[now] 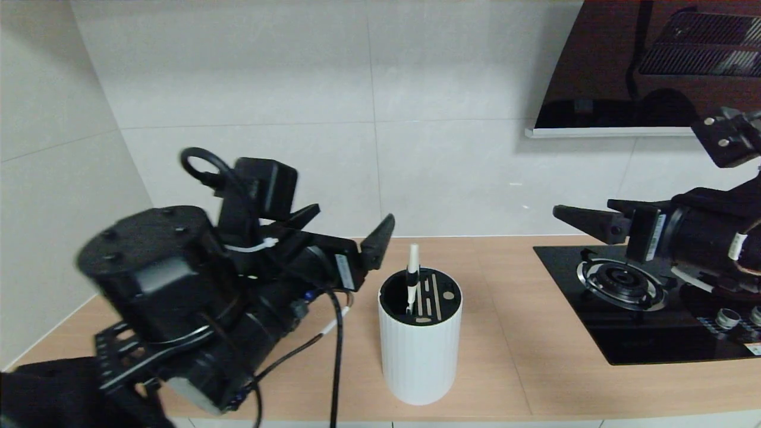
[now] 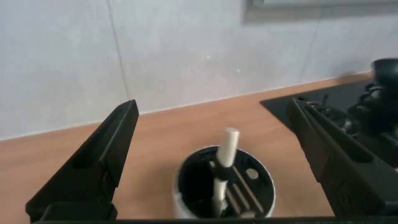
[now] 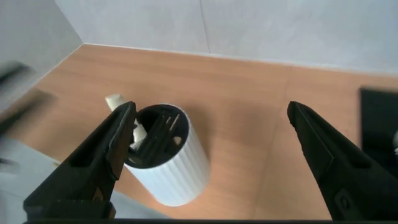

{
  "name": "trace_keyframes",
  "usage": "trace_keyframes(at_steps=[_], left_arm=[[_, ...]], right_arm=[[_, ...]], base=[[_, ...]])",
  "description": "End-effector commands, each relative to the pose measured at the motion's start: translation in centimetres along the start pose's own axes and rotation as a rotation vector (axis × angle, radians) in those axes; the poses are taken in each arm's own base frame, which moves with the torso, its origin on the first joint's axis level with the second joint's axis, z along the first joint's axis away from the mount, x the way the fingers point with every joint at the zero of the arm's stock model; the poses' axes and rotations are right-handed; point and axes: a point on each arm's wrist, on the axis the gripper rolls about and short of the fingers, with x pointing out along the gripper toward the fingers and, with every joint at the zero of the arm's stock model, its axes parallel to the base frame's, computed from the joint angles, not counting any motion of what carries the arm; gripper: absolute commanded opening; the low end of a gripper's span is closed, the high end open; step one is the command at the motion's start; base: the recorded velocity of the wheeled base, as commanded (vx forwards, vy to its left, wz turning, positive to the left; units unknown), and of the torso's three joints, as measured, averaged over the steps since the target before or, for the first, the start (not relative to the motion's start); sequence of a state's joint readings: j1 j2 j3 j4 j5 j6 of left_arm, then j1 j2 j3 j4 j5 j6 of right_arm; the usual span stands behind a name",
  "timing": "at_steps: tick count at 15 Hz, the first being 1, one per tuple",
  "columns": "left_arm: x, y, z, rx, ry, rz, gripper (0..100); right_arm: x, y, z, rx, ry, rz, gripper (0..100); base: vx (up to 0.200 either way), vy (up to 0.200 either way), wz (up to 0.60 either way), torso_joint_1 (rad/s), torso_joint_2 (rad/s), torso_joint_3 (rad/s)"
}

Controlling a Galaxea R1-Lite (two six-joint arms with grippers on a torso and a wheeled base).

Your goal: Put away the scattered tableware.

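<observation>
On the right side of the counter (image 1: 511, 333) a black glass stove (image 1: 630, 339) is set in, with a round metal burner (image 1: 623, 283) and two knobs (image 1: 728, 318) near its front edge. Above it on the wall hangs a dark glossy hood (image 1: 642, 65). A black cable (image 1: 337, 356) from the left arm hangs down in front of the counter, just beside the white holder (image 1: 420, 351) on its left side.

The white holder is a ribbed cylinder with a black slotted top. It stands upright near the front of the counter, between the two arms. One utensil (image 1: 412, 261) with a white handle and a dark band stands in a slot, almost upright.

The left gripper (image 1: 348, 223) is held in the air just left of the holder, a little higher than its top. Its jaws are spread wide and hold nothing. The right gripper (image 1: 585, 214) is over the stove, well apart from the holder, also with jaws wide apart and nothing between them.

The counter is light wood with a smooth surface. The wall (image 1: 368, 119) behind is of large pale grey tiles and it turns a corner at the left
</observation>
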State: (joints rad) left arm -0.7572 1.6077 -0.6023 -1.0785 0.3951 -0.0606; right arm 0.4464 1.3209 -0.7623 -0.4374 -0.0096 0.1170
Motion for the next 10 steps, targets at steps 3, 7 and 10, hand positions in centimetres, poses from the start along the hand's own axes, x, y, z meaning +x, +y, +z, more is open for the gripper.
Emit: trace_keyframes(at_steps=[3,7,10], left_arm=[[-8.8,5.3,3.8,-0.017,-0.067,0.06,100],[-18.0,9.2,3.2,0.008,-0.047,0.199,100],[-24.9,10.0,2.2,0.022,-0.081,0.285,100]], right_arm=[[-6.9,-0.4,-2.1,-0.048,-0.061,-0.006,100],[-15.7,-1.5,-4.0,-0.049,-0.271,-0.142,100],[-21.5,-0.9,-6.4,-0.052,-0.333,-0.202,100]], base=[[0.0,0.0,0.0,0.0,0.0,0.0],[0.0,0.0,0.0,0.0,0.0,0.0],[0.0,0.0,0.0,0.0,0.0,0.0]])
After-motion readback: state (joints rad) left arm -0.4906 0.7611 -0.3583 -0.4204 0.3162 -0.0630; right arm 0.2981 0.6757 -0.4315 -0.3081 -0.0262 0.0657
